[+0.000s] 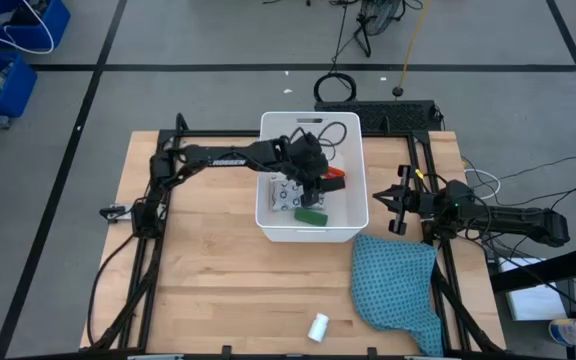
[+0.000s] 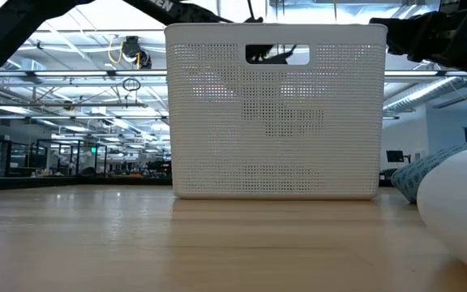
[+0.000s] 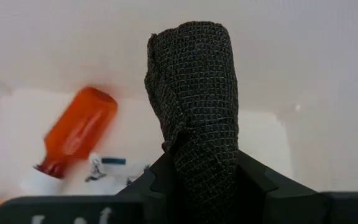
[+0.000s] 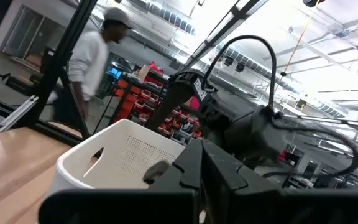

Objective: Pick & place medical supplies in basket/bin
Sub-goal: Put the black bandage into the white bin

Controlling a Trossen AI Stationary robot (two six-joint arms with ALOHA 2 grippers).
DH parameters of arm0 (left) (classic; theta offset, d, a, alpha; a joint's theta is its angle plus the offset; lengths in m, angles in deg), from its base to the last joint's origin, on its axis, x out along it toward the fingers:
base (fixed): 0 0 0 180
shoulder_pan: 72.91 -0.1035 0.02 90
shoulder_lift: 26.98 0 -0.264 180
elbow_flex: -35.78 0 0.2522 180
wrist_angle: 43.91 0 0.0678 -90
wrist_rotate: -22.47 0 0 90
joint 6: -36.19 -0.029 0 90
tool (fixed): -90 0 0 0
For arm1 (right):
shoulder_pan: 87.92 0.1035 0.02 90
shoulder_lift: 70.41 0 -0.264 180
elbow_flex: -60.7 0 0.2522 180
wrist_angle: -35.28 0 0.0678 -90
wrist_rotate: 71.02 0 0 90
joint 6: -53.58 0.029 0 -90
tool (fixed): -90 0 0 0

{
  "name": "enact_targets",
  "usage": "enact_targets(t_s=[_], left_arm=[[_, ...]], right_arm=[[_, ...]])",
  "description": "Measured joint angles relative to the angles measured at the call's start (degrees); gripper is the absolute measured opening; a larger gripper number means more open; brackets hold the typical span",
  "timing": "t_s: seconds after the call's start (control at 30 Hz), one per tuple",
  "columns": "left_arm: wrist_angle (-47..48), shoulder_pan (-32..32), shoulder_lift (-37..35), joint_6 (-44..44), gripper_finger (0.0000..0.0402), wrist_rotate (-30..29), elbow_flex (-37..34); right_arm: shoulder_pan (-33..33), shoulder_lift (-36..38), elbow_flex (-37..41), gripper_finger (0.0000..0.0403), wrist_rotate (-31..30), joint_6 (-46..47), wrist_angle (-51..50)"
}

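Observation:
The white bin (image 1: 353,225) stands mid-table, and in the low view it shows as a perforated wall (image 2: 274,109). My left gripper (image 1: 311,178) reaches down into the bin and is shut on the black oblong piece (image 3: 194,106). On the bin's floor lie the orange vial (image 3: 79,134), the green oblong (image 1: 310,215) and the white dotted packet (image 1: 286,196). The small white bottle (image 1: 318,326) lies on its side on the table near the near edge. My right gripper (image 1: 398,200) waits, shut, right of the bin. My left gripper pinches the black oblong piece between its two fingers at one end (image 3: 197,165). The rest of the piece sticks out past the fingertips. The fingers come from above, pointing down into the bin. I cannot tell whether the piece's free end touches the bin's floor.
A teal cloth (image 1: 398,290) lies crumpled at the table's near right, between the bin and the right arm. The white bottle (image 2: 460,211) looms close in the low view. A person walks in the room beyond the table (image 4: 89,59). Bare wood lies left of and in front of the bin.

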Motion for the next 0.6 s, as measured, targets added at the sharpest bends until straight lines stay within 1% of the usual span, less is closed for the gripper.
enact_targets(t_s=[0.23, 0.6], left_arm=[[0.3, 1.3, 2.8, -4.9, 0.0101, -3.6, 0.0], [2.8, 2.5, 6.8, -9.1, 0.0101, -5.9, 0.0]], right_arm=[[0.0, 0.0, 0.0, 0.0000, 0.0, 0.1, 0.2], [0.0, -0.2, 0.0, 0.0000, 0.2, 0.1, 0.7]])
